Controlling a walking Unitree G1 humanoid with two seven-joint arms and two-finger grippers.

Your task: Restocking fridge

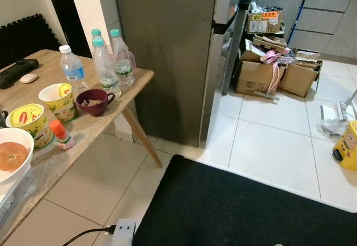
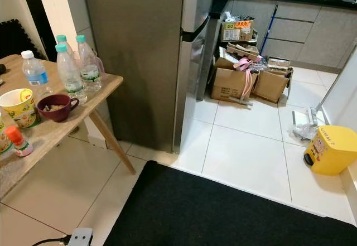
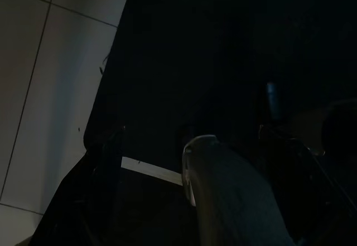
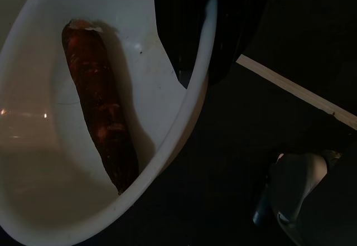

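Fridge (image 1: 167,56) shut, tiled floor (image 1: 268,145), black mat (image 1: 234,212), wooden table (image 1: 67,140)

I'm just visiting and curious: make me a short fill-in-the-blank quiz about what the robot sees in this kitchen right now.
1. The water bottles stand on the wooden ____.
2. The right gripper holds a white ____ with a long reddish-brown piece of food in it.
3. The tall grey fridge has its doors ____.
4. The small bin on the tiled floor is ____ in colour.

Missing words: table; bowl; closed; yellow
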